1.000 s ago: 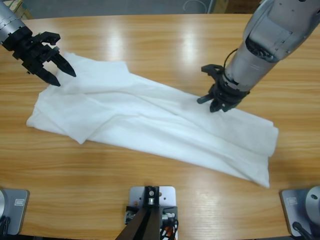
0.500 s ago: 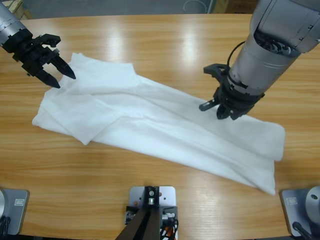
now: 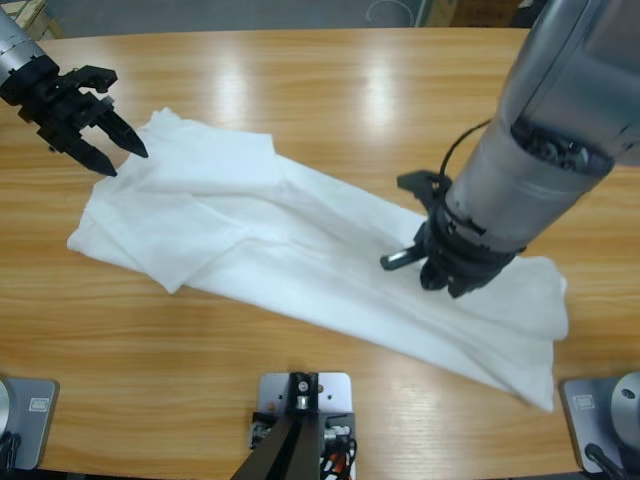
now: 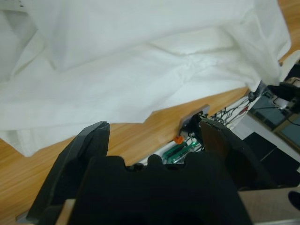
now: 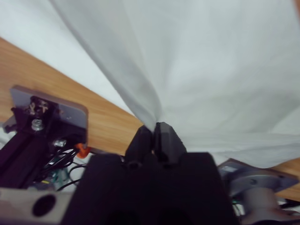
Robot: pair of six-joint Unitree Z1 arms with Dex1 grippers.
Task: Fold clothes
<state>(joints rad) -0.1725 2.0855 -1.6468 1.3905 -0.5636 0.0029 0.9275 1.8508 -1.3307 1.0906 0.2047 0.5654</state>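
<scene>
The clothes are one white T-shirt (image 3: 300, 225) lying crumpled in a long slant across the wooden table, from far left to near right. My left gripper (image 3: 122, 160) hovers open just off the shirt's far-left corner, holding nothing. In the left wrist view its jaws (image 4: 153, 125) stand wide apart, with the T-shirt (image 4: 140, 70) spread beyond them. My right gripper (image 3: 435, 275) is over the shirt's right half. The right wrist view shows this gripper (image 5: 152, 126) shut on a pinched fold of the T-shirt (image 5: 211, 70), and the cloth rises from the jaws in a tent.
Bare wooden table (image 3: 330, 90) lies beyond the shirt toward the far edge, and a strip of it runs along the near edge. Past the table edge (image 4: 140, 136), the left wrist view shows cables and a small electronics board (image 4: 187, 140).
The right gripper has moved toward the near edge with the cloth in it. The shirt's right end has shifted and bunched under it. The left gripper has hardly moved.
</scene>
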